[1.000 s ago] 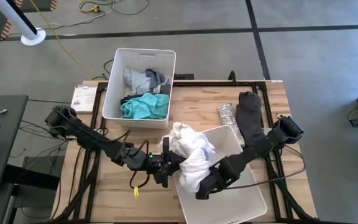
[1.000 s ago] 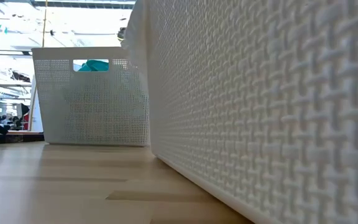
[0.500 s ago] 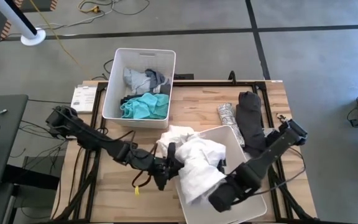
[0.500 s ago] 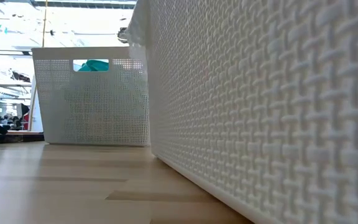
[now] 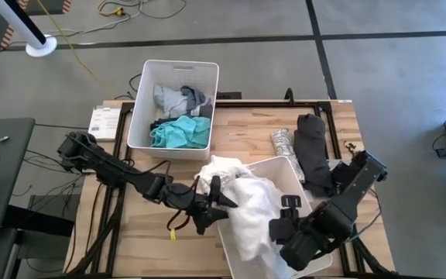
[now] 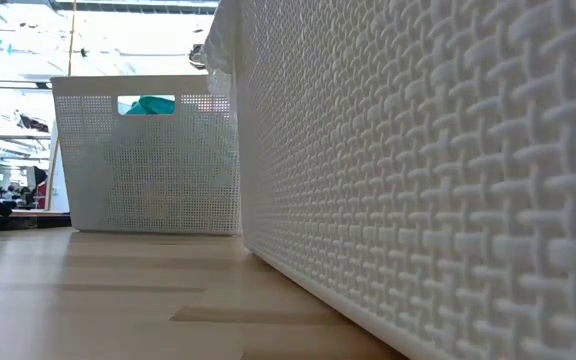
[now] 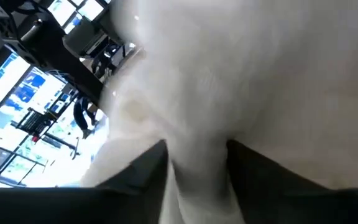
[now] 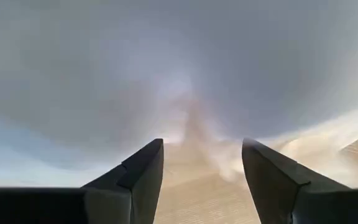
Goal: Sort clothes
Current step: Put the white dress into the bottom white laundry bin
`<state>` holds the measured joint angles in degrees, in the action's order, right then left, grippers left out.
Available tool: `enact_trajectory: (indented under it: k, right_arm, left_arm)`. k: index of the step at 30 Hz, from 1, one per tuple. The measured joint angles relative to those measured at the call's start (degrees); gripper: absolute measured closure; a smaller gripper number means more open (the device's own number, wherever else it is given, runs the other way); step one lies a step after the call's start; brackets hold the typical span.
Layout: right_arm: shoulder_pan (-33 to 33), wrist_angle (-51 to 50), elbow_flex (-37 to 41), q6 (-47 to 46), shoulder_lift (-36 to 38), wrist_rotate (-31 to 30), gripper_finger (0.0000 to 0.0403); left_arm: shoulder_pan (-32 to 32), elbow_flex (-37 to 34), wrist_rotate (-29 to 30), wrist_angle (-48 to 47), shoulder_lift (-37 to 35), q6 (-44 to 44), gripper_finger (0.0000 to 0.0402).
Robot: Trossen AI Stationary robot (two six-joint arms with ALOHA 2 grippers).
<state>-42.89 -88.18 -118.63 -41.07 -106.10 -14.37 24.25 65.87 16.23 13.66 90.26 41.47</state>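
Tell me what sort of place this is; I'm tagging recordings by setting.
Probably a robotics lab or workshop: a wooden workbench on a concrete floor with loose cables, and screens and equipment behind.

Readable text: none in any view.
White sheet point(image 5: 103, 122) at table's left edge: print too small to read.

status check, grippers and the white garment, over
Left gripper at near bin's rim, white garment between its fingers. Right gripper open over bin, empty. Garment mostly in, part draped over rim. Nothing blocking.
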Motion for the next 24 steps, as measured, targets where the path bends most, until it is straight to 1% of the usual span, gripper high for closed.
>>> enact_trajectory:
  k: [3, 6, 9, 12, 14, 18, 21, 24]
  right_arm:
    - [-0.21, -0.15, -0.57, -0.12, 0.0, 1.42, 0.018]
    - [-0.16, -1.57, -0.63, -1.67, 0.0, 3.11, 0.0182]
    - [-0.12, -1.85, -0.55, -2.19, 0.07, 3.51, 0.0182]
    - [0.08, -1.83, -0.55, -1.9, 0.09, 2.13, 0.0182]
    - [0.32, -1.81, -0.55, -0.85, 0.11, 0.01, 0.0182]
    - [0.4, -1.77, -0.53, 1.97, 0.11, -8.31, 0.0182]
    - [0.97, -1.68, -0.5, 3.53, 0.09, -15.25, 0.0182]
    - [2.18, -0.51, -0.48, 5.13, 0.07, -20.55, 0.0182]
  left_arm:
    - [0.0, 0.0, 0.02, 0.21, -0.09, -0.66, 0.0199]
    - [-0.02, 0.0, 0.02, 0.25, -0.13, -1.64, 0.0165]
    - [-0.02, 0.0, 0.04, 0.56, -0.13, -2.08, 0.015]
    - [0.15, 0.0, 0.15, 1.52, -0.17, -1.37, 0.0148]
    - [0.63, 0.0, 0.45, 1.35, -0.7, 0.19, 0.0149]
    - [2.12, 0.0, 3.99, -1.2, -3.36, 2.32, 0.015]
    - [3.45, 0.0, 7.73, -6.63, -6.37, 2.64, 0.015]
    - [4.49, 0.0, 8.76, -12.69, -10.09, -1.07, 0.015]
